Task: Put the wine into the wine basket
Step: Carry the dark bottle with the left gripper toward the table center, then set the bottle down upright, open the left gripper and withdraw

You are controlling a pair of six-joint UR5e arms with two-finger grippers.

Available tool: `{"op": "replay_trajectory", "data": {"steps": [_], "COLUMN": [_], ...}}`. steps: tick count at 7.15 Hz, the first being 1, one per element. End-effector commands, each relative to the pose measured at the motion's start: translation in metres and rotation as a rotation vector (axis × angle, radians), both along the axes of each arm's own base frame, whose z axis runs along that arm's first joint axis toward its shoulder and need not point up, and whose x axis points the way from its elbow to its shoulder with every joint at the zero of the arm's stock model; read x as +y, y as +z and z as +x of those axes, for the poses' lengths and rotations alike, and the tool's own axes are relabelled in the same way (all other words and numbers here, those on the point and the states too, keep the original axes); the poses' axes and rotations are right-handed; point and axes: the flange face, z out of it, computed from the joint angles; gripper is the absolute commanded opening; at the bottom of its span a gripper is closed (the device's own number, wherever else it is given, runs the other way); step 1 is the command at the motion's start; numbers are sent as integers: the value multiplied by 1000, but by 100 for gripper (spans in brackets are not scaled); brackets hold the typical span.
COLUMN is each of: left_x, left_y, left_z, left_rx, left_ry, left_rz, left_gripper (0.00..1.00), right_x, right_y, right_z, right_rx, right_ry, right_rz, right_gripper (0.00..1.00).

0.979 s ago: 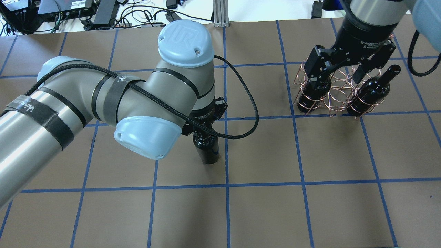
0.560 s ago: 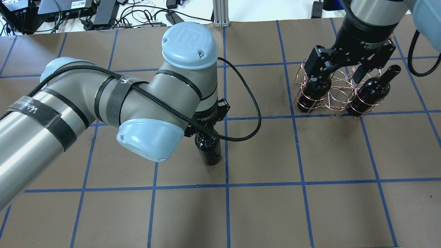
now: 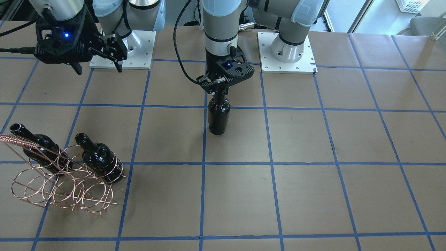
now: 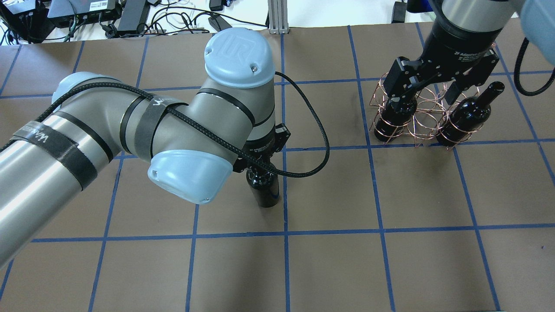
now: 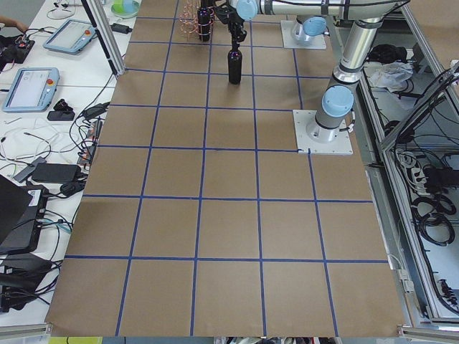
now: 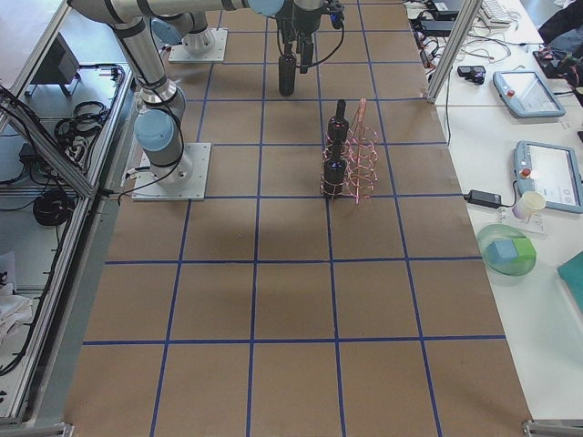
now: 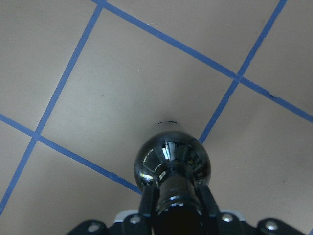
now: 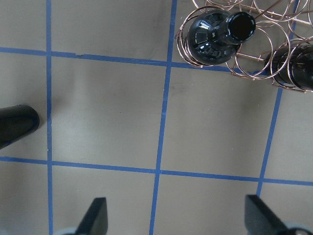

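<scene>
Left end effector (image 3: 220, 91) clamped on the long narrow neck of the wine (image 3: 218, 116): glossy near-black glass, no label, upright mid-counter (image 3: 313, 146) (brown paper, blue tape grid). Whether base touches: can't tell. In overhead view the arm's elbow hides neck & grip. Right end effector (image 4: 426, 94) wide open, holding nothing, above wine basket (image 3: 62, 184): thin copper wire rings w/ twisted handle, 2 more bottles (image 3: 99, 157) in its rings.
</scene>
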Motion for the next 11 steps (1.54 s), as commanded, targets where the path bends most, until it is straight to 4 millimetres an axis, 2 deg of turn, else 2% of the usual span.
{"op": "replay_trajectory", "data": {"steps": [1,2,3,4,5,6,7,8,9,10,11], "left_x": [0,1,0,0,1,0,1,0,-3,-14,-35], "left_y": [0,-1,-1,0,-1,-1,-1,-2,1,15,37], "left_z": [0,0,0,1,0,0,0,0,2,11,29], "left_rx": [-3,-1,-1,0,4,12,11,12,15,32,161], "left_ry": [-4,-3,-3,-3,-3,-4,-4,-6,-4,-40,-61], "left_rz": [4,7,7,6,9,13,14,16,10,-21,-15], "left_gripper": [11,28,33,33,40,68,84,89,90,95,98], "right_x": [0,-1,-5,-12,-13,-13,-13,-13,-12,-13,-13], "right_y": [1,2,0,4,4,3,3,3,2,2,2], "right_z": [1,1,1,0,0,0,0,0,0,1,0], "right_rx": [-7,-10,-8,1,4,6,6,0,-2,-3,1], "right_ry": [-8,-9,-8,-9,-9,-7,-7,-7,-9,-9,-9], "right_rz": [-8,-14,-25,-78,-80,-77,-76,-76,-73,-77,-79], "right_gripper": [100,100,100,100,100,100,100,100,100,100,100]}}
